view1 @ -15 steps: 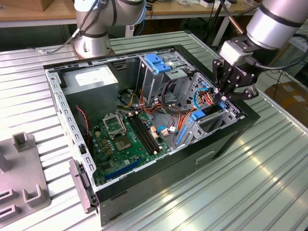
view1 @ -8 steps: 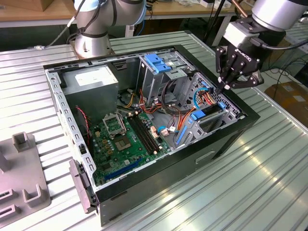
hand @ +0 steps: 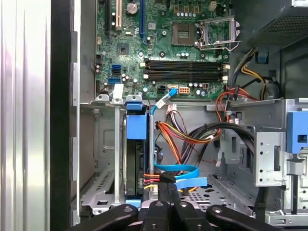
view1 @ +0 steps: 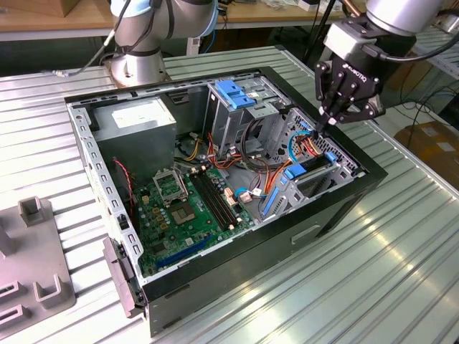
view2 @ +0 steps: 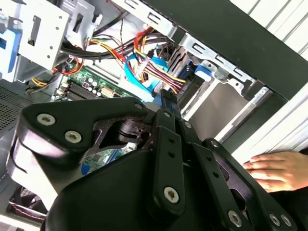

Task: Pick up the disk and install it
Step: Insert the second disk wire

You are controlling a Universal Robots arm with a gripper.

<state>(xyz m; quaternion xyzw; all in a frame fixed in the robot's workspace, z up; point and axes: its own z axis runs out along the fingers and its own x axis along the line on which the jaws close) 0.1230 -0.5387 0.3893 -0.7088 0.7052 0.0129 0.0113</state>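
Your gripper [view1: 331, 122] hangs over the open computer case [view1: 237, 244] near the corner on the exterior view's right, just above the drive bay. Its fingers [hand: 166, 192] are pressed together with nothing between them; in both wrist views the 2 black fingertips meet in a narrow point.

The disk [hand: 135, 154] stands on edge in the bay slot, its blue rail [hand: 135, 127] at the end toward the motherboard [hand: 163, 43]. In the exterior view you see the disk [view1: 305, 172] as a blue-framed strip inside the bay, just below the gripper. In the first wrist view the closed fingertips sit just beside the disk's cable end, close to the flat light-blue data cable [hand: 180, 171] and the red, orange and yellow power wires [hand: 183, 134]. You cannot tell from these views whether the fingertips touch the disk or the cables.

In the second wrist view the fingers point down at the same cable bundle [view2: 154, 67], with the bay's metal wall [view2: 221, 103] beyond.

A person's hand [view2: 274, 171] rests near the case's outer edge on the ribbed metal worktop [view1: 387, 251]. The case lies on its side on that worktop.
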